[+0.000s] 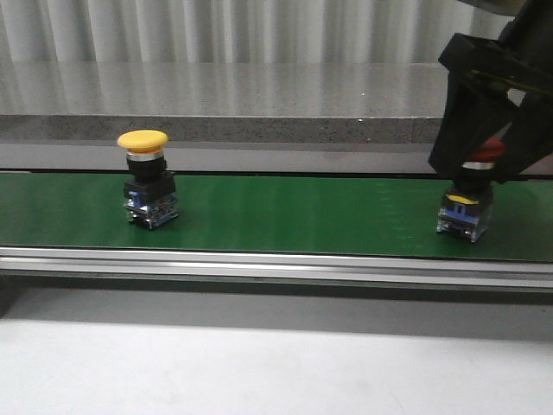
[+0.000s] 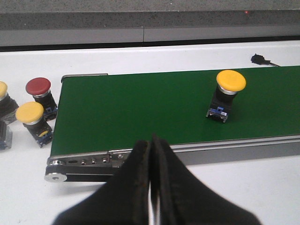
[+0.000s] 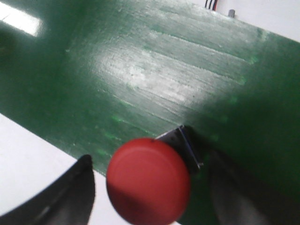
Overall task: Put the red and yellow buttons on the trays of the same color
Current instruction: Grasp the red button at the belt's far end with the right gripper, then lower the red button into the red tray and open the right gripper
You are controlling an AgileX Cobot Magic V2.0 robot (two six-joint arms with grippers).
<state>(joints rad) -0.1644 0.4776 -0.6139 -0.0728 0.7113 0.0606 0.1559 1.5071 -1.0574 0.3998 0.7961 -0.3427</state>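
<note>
Where front view hides it, red button [image 3: 148, 180] between open pincer [image 3: 154, 187] fingers.

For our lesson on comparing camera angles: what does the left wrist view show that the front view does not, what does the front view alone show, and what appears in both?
Only the left wrist view shows three loose buttons on the white table past the belt's end: a red one, a yellow one and part of another yellow one, plus the shut left pincer.

Only the front view shows the right pincer around the red button on the belt.

Both show the green conveyor belt and the yellow button standing on it.
</note>
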